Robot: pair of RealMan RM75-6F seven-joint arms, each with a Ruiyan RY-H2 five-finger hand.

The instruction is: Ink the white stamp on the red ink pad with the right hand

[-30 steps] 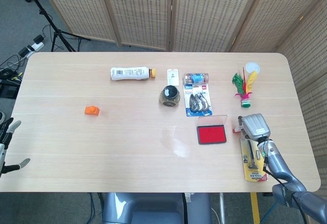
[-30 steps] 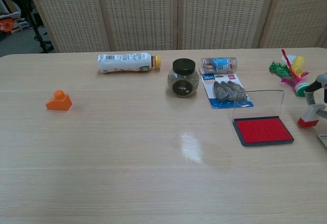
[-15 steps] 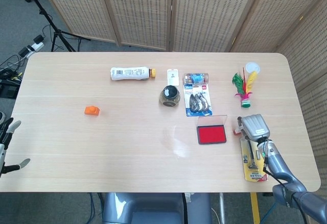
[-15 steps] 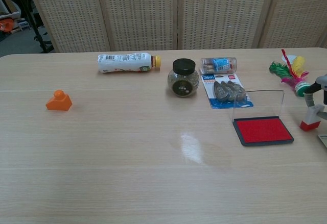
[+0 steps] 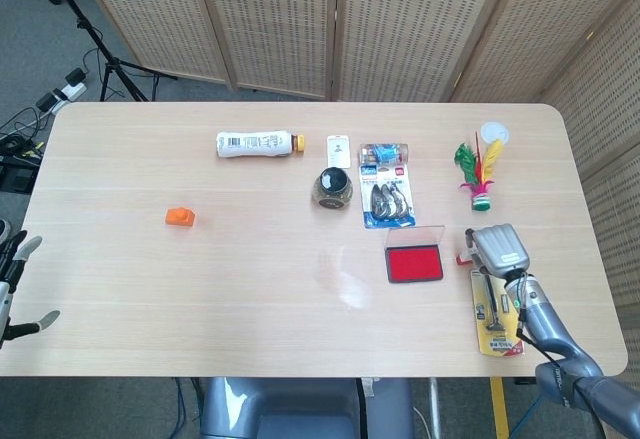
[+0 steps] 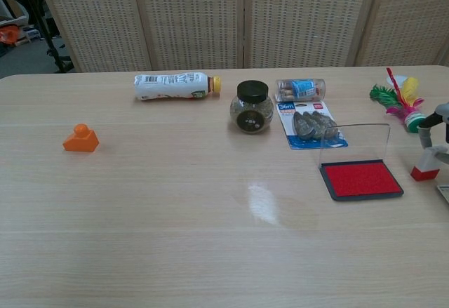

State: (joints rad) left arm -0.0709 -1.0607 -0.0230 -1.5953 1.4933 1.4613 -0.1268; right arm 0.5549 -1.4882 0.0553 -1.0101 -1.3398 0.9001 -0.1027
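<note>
**Stamp waits beside the ink pad**

Where the counter runs out on the right, the right hand sits low over the white stamp, which stands upright on its red base just to the right of the red ink pad, near it but not touching. From the chest view only the edge of that hand shows, with a finger against the stamp's upper part; from above the hand's grey back covers the stamp almost entirely, so I cannot tell whether the fingers are closed around it or merely resting on it. The ink pad lies open, its clear lid standing up along the far side.

Behind the pad lies a blue blister pack with a small clear tube at its far end, and to the left of those a dark-lidded jar. A white bottle lies on its side further left, and an orange block sits well apart toward the left edge. A feathered shuttlecock rests beyond the right hand, and a yellow-backed package lies under its wrist. The left hand hangs off the counter's left edge, fingers spread, holding nothing
</note>
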